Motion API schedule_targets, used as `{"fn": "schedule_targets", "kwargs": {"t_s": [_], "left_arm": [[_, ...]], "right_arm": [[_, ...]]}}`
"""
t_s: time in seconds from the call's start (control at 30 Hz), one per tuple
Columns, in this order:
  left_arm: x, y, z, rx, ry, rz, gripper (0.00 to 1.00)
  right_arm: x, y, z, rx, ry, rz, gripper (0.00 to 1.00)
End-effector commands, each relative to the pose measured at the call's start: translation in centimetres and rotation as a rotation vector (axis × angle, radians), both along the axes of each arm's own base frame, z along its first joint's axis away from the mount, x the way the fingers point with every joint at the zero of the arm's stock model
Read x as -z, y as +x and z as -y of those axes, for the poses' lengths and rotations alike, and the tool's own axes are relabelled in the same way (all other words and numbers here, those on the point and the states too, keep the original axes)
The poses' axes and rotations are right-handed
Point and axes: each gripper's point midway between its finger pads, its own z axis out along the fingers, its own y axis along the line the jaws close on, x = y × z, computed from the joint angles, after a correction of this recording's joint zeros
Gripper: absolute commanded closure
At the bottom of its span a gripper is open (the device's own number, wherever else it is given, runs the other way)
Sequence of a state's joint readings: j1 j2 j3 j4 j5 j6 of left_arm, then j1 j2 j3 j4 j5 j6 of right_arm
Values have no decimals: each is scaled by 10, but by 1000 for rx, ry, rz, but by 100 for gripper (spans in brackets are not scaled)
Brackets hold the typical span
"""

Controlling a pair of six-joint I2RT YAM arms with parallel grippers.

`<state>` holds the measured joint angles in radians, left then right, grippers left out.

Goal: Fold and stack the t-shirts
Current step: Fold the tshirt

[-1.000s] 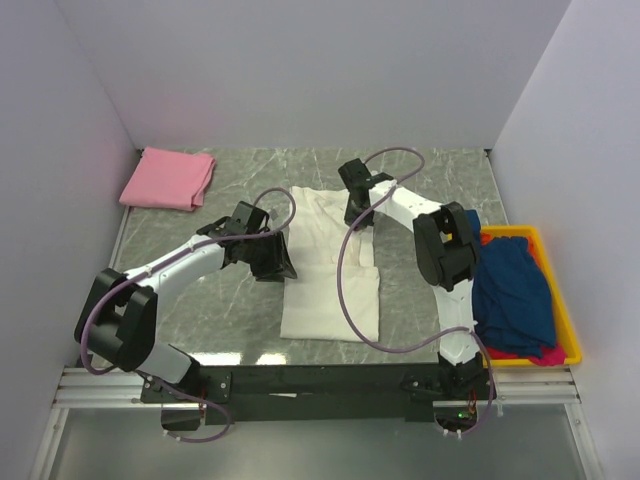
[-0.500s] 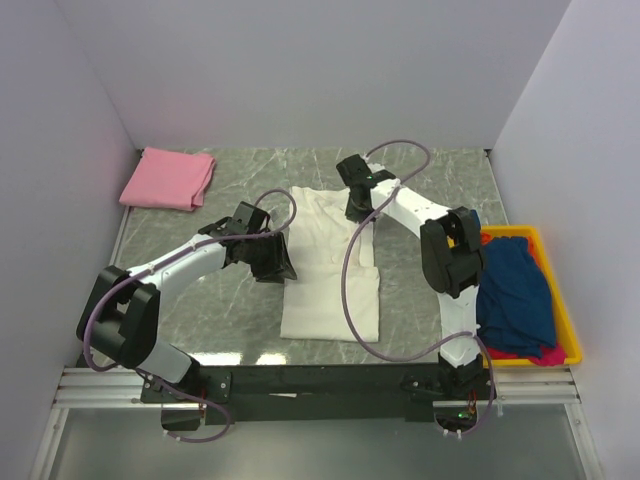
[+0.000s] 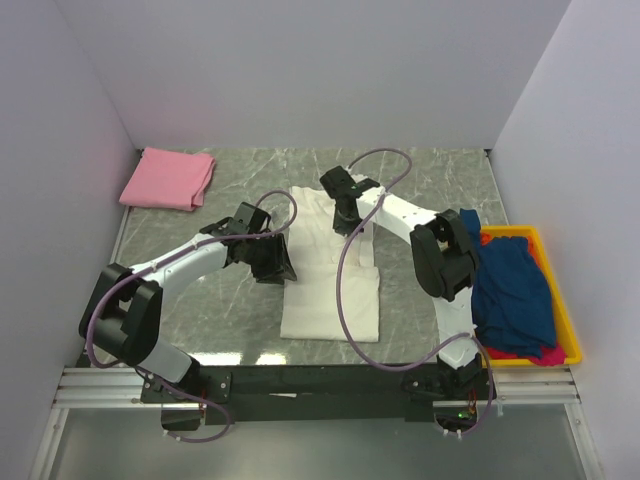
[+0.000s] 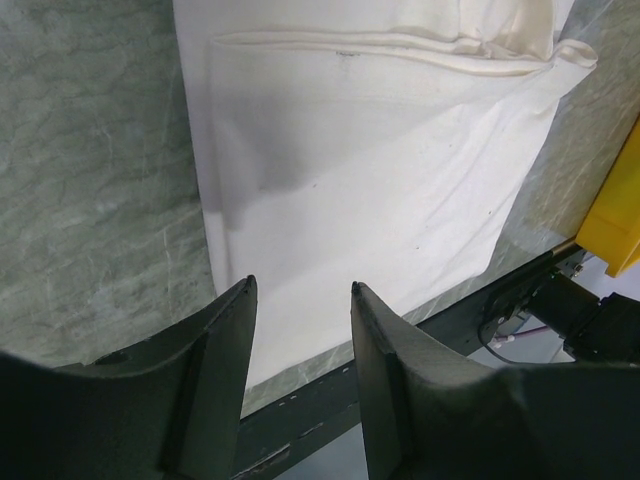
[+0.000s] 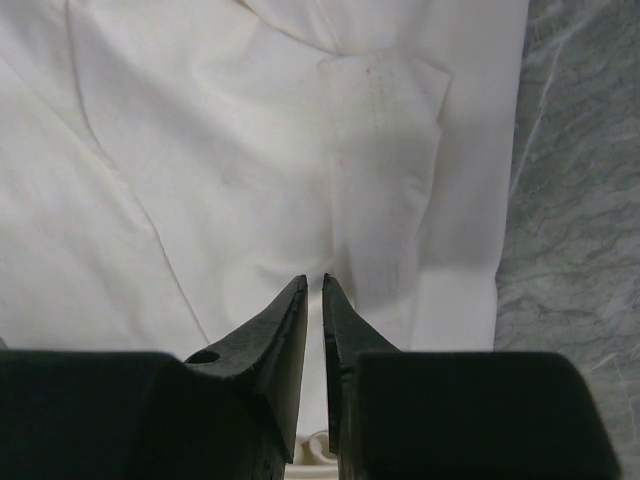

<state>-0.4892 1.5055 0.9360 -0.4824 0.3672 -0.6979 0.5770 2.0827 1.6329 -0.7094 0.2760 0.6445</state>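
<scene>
A cream-white t-shirt point(image 3: 330, 285) lies partly folded in the middle of the table, its sides turned in. My left gripper point(image 3: 283, 272) sits at its left edge, open and empty. In the left wrist view its fingertips point(image 4: 300, 290) hover over the shirt's lower part point(image 4: 380, 150). My right gripper point(image 3: 344, 218) hangs over the shirt's upper part. In the right wrist view its jaws point(image 5: 313, 280) stand a narrow gap apart with no cloth between them, above folded layers of the shirt point(image 5: 220, 150). A folded pink t-shirt point(image 3: 168, 178) rests at the far left corner.
A yellow bin point(image 3: 566, 320) at the right edge holds dark blue t-shirts point(image 3: 510, 290) and a magenta one point(image 3: 545, 352). Its corner point(image 4: 620, 220) also shows in the left wrist view. White walls close the table point(image 3: 430, 180) on three sides. The black rail point(image 3: 320, 385) runs along the near edge.
My right arm has swung left across the top of the cream shirt and its jaws have parted slightly. The left arm has not moved.
</scene>
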Motion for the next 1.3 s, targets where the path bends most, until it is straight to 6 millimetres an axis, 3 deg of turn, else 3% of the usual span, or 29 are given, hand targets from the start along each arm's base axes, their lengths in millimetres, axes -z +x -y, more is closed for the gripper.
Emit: {"fn": "schedule_targets", "kwargs": {"t_s": [0.0, 0.43, 0.6, 1.27], "left_arm": [[-7, 8, 5, 18, -27, 31, 52], [-7, 8, 5, 18, -28, 33, 52], [-7, 7, 5, 19, -25, 30, 52], [-3, 7, 6, 32, -25, 26, 52]], "right_arm": [[7, 1, 4, -4, -15, -12, 81], [8, -5, 39, 70, -101, -4, 81], [-1, -7, 49, 105, -85, 24, 81], [-7, -11, 83, 197, 31, 58, 81]]}}
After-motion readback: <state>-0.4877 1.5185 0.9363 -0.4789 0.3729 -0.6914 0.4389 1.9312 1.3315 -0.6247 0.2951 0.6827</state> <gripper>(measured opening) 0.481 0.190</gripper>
